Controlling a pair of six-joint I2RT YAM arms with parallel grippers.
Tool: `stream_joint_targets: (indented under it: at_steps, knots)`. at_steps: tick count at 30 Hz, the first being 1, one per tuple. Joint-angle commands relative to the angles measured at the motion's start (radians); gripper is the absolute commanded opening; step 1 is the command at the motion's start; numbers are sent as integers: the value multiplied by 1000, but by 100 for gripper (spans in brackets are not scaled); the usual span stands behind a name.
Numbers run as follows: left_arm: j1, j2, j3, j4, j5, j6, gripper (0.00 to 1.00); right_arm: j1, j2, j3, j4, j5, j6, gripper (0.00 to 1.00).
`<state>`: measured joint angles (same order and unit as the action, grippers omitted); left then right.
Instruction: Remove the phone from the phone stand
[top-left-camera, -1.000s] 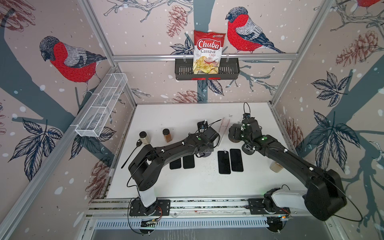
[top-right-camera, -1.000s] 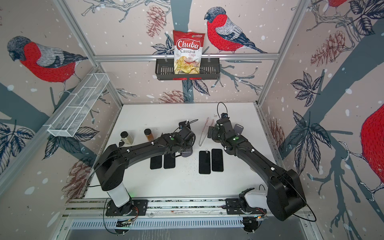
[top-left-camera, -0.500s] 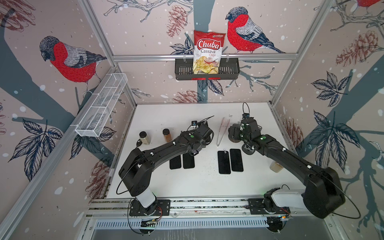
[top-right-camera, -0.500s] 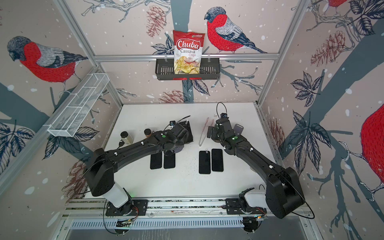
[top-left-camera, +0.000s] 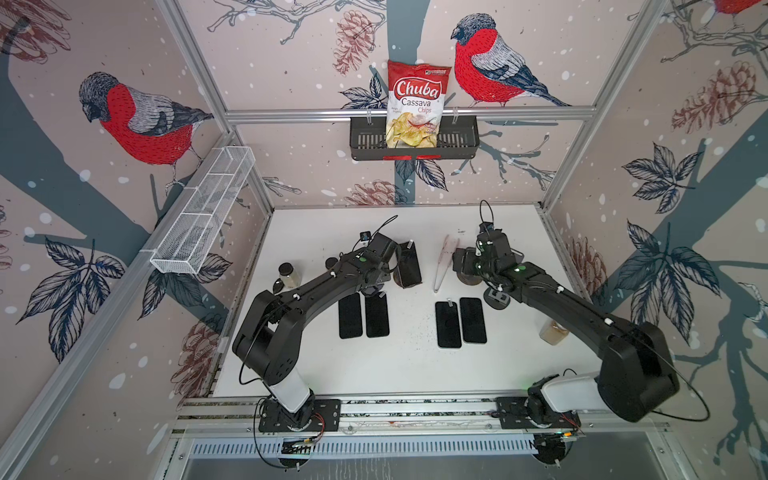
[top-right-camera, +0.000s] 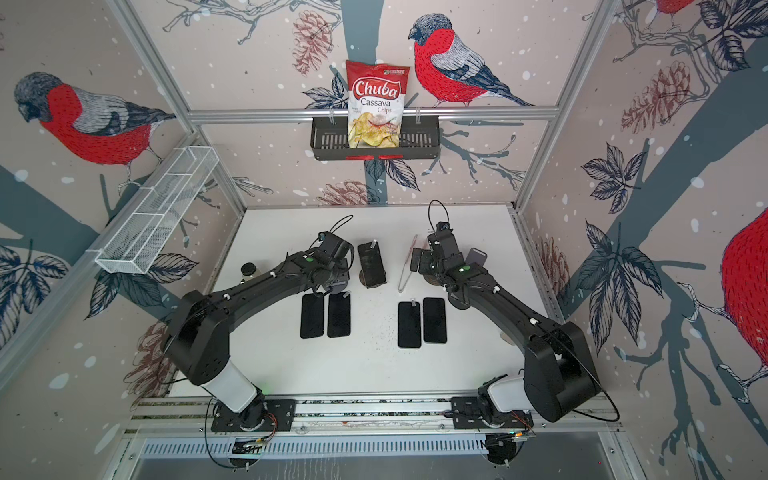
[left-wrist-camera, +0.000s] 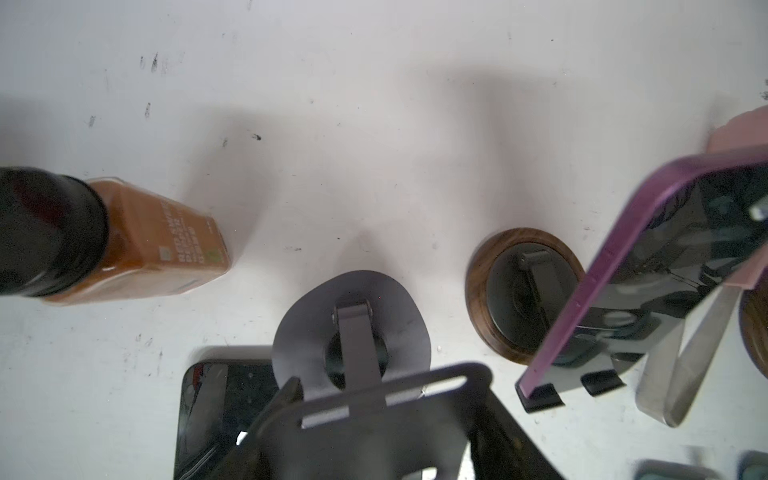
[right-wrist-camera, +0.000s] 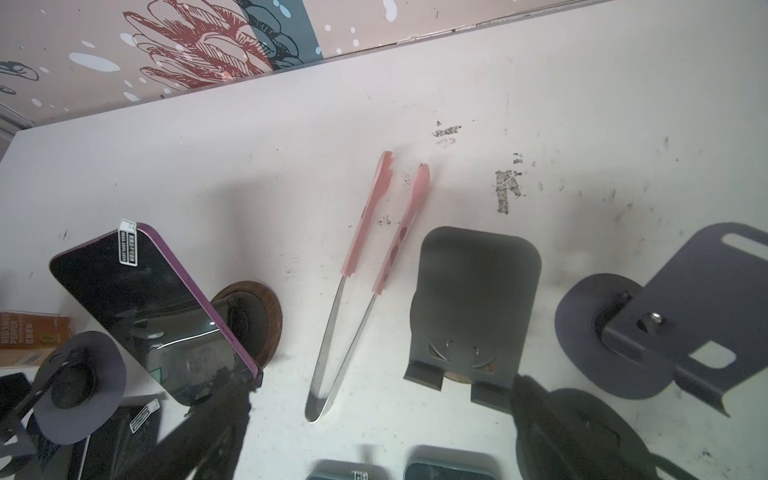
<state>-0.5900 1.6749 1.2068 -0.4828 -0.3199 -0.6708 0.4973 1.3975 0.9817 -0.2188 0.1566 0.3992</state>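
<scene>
The phone (top-left-camera: 409, 266) (top-right-camera: 372, 266), black with a purple edge, leans on a phone stand with a round wooden base (left-wrist-camera: 482, 299) (right-wrist-camera: 270, 320) mid-table. It shows in both wrist views (left-wrist-camera: 665, 270) (right-wrist-camera: 145, 316). My left gripper (top-left-camera: 376, 278) (left-wrist-camera: 378, 399) is just left of it, over an empty grey stand (left-wrist-camera: 353, 316). Its fingers press both side edges of that stand's plate. My right gripper (top-left-camera: 463, 264) (right-wrist-camera: 374, 411) hangs right of the phone, open with an empty dark stand and the end of the tongs showing between its fingers.
Pink-handled tongs (top-left-camera: 442, 262) (right-wrist-camera: 365, 291) lie between phone and right gripper. An empty dark stand (right-wrist-camera: 473, 299) and a grey one (right-wrist-camera: 685, 316) stand under the right arm. Several phones (top-left-camera: 363, 316) (top-left-camera: 459, 322) lie flat in front. A spice bottle (left-wrist-camera: 145, 241) and jars (top-left-camera: 289, 274) (top-left-camera: 552, 332) stand at the sides.
My left arm has moved left, from over the phone on its stand to beside it. The right arm has moved a little.
</scene>
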Motion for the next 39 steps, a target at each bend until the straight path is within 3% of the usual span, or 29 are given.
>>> stream_joint_targets:
  at_steps: [1, 20, 26, 31, 39]
  knots:
    - [22, 27, 15, 65, 26, 38, 56, 3, 10, 12, -7, 4, 5, 99]
    - [68, 175, 64, 157, 71, 82, 59, 21, 73, 61, -25, -3, -3, 99]
    - [68, 169, 62, 141, 74, 77, 69, 32, 84, 72, -22, -8, -6, 99]
    - [67, 153, 70, 119, 55, 80, 83, 48, 102, 93, -27, -8, -11, 99]
    - [68, 105, 104, 86, 36, 96, 91, 84, 128, 119, -33, -5, -20, 99]
